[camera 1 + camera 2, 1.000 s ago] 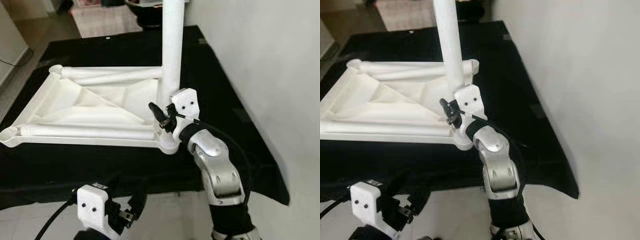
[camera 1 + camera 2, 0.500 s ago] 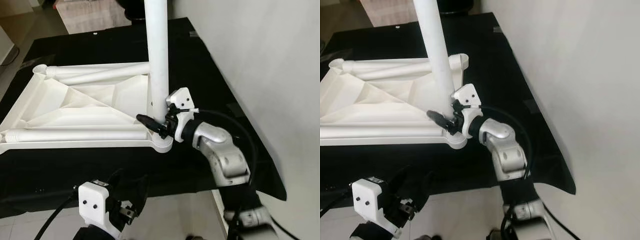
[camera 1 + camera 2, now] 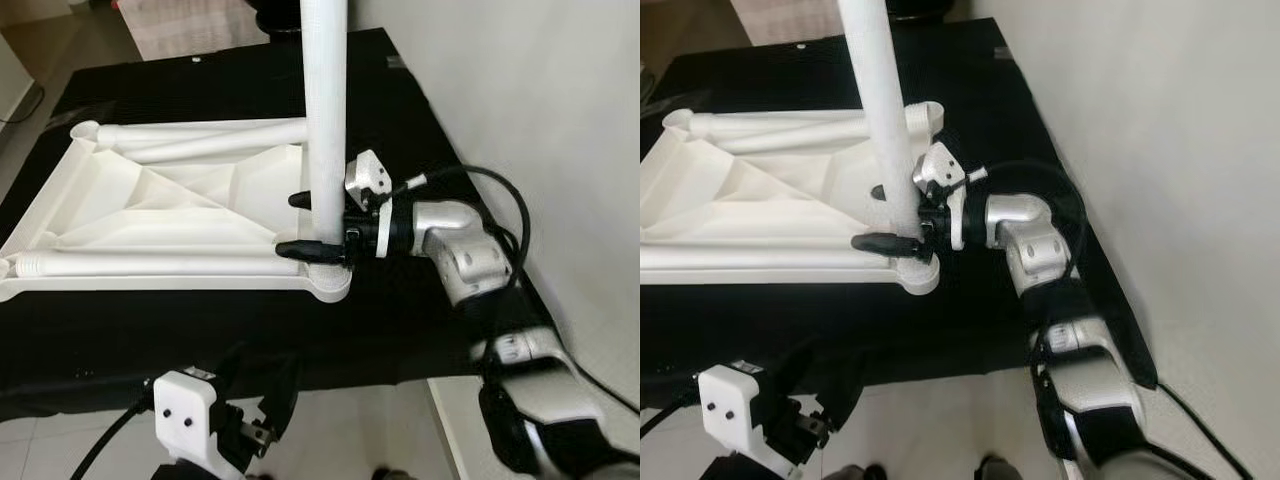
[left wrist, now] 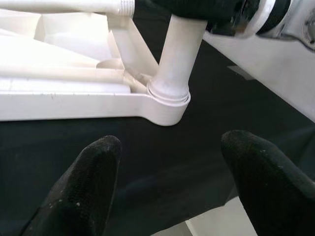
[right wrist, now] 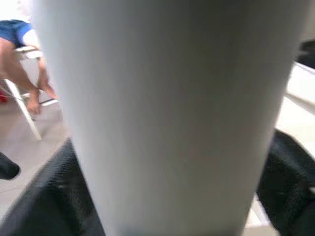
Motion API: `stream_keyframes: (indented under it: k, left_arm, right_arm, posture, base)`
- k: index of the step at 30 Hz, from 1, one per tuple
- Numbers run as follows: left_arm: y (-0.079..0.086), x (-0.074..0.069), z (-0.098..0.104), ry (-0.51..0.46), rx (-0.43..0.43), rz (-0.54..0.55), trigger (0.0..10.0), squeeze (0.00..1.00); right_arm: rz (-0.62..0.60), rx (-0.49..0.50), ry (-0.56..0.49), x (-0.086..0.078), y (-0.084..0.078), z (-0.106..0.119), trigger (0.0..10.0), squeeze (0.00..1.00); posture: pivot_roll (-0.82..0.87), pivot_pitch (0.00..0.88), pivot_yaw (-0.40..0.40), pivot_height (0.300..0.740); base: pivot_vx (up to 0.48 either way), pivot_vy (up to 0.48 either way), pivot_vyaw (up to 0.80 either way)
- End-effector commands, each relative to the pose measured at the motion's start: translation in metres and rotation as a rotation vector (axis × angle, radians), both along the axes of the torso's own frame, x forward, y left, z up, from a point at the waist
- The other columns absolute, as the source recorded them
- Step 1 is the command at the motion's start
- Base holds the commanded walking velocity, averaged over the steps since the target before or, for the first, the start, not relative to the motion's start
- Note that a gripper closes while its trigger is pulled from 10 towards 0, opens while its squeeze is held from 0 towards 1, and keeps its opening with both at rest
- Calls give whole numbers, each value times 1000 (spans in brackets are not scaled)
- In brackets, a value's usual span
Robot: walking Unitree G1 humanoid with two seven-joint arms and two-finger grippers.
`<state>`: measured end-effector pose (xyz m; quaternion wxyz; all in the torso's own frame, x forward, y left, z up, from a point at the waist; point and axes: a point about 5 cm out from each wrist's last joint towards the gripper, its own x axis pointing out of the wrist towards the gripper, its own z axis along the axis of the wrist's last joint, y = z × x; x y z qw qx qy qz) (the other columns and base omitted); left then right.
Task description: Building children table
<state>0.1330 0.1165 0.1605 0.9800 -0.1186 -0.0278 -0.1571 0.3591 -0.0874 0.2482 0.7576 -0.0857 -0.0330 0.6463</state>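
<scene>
The white children's table top [image 3: 150, 283] lies upside down on a black cloth [image 3: 150, 330]. One white leg [image 3: 325, 100] stands upright in its near right corner socket [image 4: 167, 101]. Three more legs lie inside the top, two along the far side [image 3: 200, 132] and one along the near side [image 3: 150, 264]. My right gripper [image 3: 290, 226] reaches in from the right and is shut on the upright leg low down, one finger on each side. The left gripper [image 4: 170, 145] hangs open below the table's near edge, with nothing between its fingers.
A white wall [image 3: 520, 100] runs close along the right side of the cloth-covered surface. Pale floor tiles [image 3: 350, 430] lie in front of it. A person's legs and a chair [image 5: 24, 73] show behind the leg in the right wrist view.
My right gripper has swung from beside the leg's base to level, with its fingers now on either side of the leg. The left gripper stays low.
</scene>
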Motion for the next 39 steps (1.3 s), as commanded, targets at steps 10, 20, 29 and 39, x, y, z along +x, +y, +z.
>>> stream_keyframes:
  k: [10, 20, 29, 39]
  left_arm:
    - [0, -3, -2, 25, 15, -1, 10000, 0]
    - [0, -3, -2, 24, 10, 0, 10000, 0]
    - [4, 7, -8, 24, 9, -8, 10000, 0]
    - [5, 7, -9, 21, 16, 12, 10000, 0]
  right_arm:
    - [132, 1, 22, 5, 3, 5, 0, 0]
    - [-147, -59, 23, 11, -11, -15, 0, 0]
    - [-897, 57, 182, -56, 35, -78, 0, 0]
    - [-847, 33, 136, -41, 39, -66, 10000, 0]
  posture:
    - [159, 246, 38, 740]
    - [121, 236, 22, 740]
    - [75, 188, 56, 740]
    - [89, 175, 48, 740]
  base:
    - [0, 0, 0]
    - [0, 0, 0]
    - [0, 0, 0]
    - [0, 0, 0]
